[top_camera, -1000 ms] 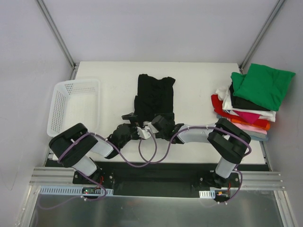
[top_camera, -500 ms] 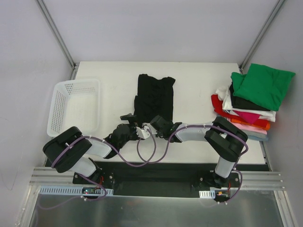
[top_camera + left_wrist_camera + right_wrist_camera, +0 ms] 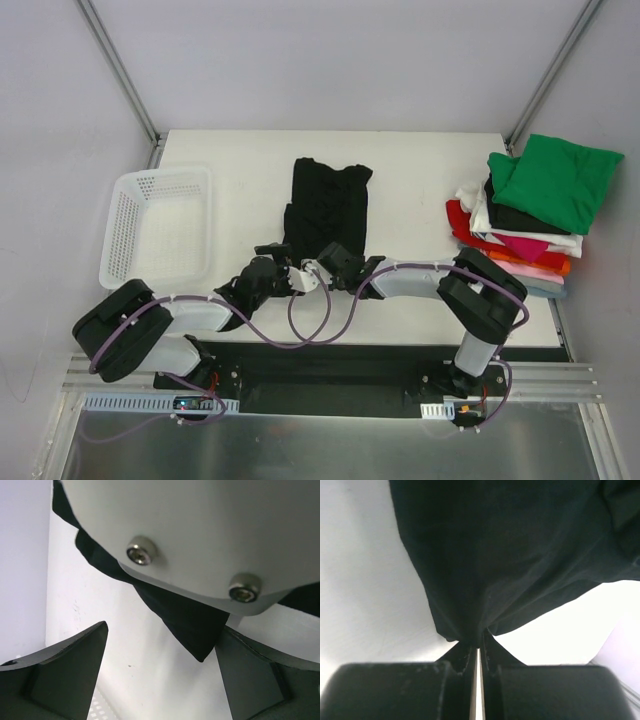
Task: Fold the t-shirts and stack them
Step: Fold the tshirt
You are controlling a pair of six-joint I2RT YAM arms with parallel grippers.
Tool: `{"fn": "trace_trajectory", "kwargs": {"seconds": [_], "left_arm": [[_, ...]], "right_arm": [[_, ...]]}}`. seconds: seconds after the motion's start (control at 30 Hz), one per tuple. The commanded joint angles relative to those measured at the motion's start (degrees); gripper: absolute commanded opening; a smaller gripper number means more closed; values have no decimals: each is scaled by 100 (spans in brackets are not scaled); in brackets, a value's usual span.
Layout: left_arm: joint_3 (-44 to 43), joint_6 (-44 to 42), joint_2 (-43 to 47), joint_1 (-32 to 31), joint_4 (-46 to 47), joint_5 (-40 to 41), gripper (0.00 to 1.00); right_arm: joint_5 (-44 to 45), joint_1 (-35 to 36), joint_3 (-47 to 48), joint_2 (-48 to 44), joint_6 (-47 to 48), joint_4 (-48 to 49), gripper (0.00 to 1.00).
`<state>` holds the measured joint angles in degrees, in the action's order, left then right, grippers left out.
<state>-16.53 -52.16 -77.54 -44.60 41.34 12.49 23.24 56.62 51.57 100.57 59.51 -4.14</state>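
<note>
A black t-shirt (image 3: 328, 205) lies partly folded in the middle of the table. My right gripper (image 3: 336, 259) is at its near edge, and the right wrist view shows the gripper (image 3: 478, 642) shut on a pinch of the black cloth (image 3: 510, 555). Just left of it, my left gripper (image 3: 274, 262) is open. In the left wrist view a corner of the black t-shirt (image 3: 192, 630) hangs between the spread fingers of the gripper (image 3: 162, 630), close to the right finger (image 3: 250, 670) and ungripped. Folded t-shirts (image 3: 530, 215) are stacked at the right edge, a green one on top.
A white mesh basket (image 3: 122, 236) stands at the left of the table. The stack of folded shirts overhangs the right table edge. The white body of the right gripper (image 3: 200, 535) fills the top of the left wrist view, very close.
The right gripper has closed on the near edge of the black t-shirt. The left gripper has stayed at the shirt's near left corner, its arm swinging out left.
</note>
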Motion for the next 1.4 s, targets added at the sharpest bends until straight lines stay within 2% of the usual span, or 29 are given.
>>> {"fn": "trace_trajectory", "kwargs": {"seconds": [0.0, 0.33, 0.83, 1.07, 1.37], "left_arm": [[-447, 233, 713, -93, -354, -107, 83], [-623, 145, 1732, -277, -1488, -106, 68], [-456, 145, 2647, -365, -2350, -388, 65], [-508, -57, 2630, -383, -2491, -283, 65], [-982, -575, 1893, -374, -1762, 209, 64]], "right_arm": [[-312, 156, 239, -625, -325, -666, 1], [-435, 569, 371, -1646, -817, -1931, 1], [-1235, 824, 582, -2156, -1117, -2873, 1], [-1033, 842, 521, -2358, -1029, -2996, 1], [-426, 833, 547, -2551, -923, -2970, 1]]}}
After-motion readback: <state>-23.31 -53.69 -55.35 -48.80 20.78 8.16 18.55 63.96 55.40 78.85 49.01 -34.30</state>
